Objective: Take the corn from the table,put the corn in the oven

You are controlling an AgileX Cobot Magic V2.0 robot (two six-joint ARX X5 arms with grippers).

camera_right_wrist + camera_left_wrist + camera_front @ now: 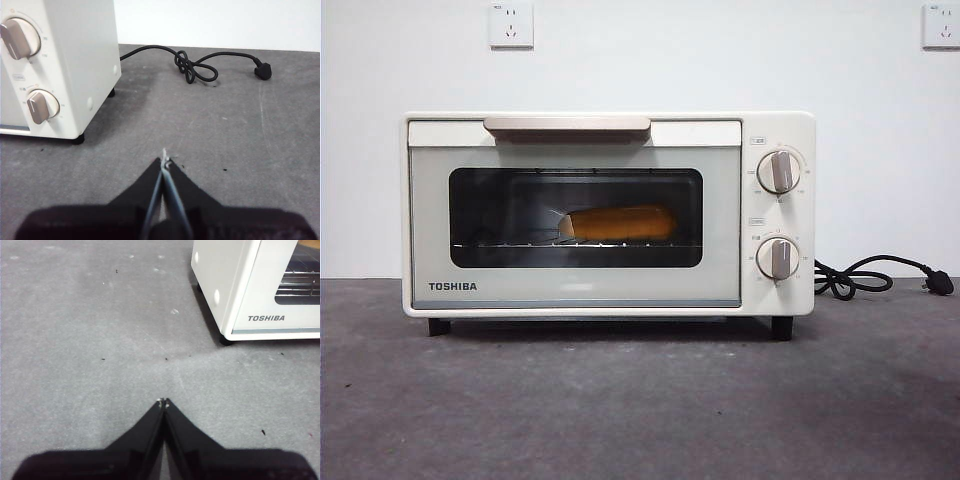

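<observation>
The corn (618,223) lies on the wire rack inside the cream-white oven (610,130), seen through the dark glass of its shut door. The oven stands on the dark grey table (640,400). My left gripper (163,401) hovers over bare table off the oven's (235,285) TOSHIBA corner, jaws shut with nothing between them. My right gripper (164,159) is over the table beside the oven's (75,60) knob side, also shut and empty. Neither gripper shows in the front view.
A coiled black cord (860,277) with its plug (263,70) lies on the table to the right of the oven. Two wall sockets (511,24) sit high on the white wall behind.
</observation>
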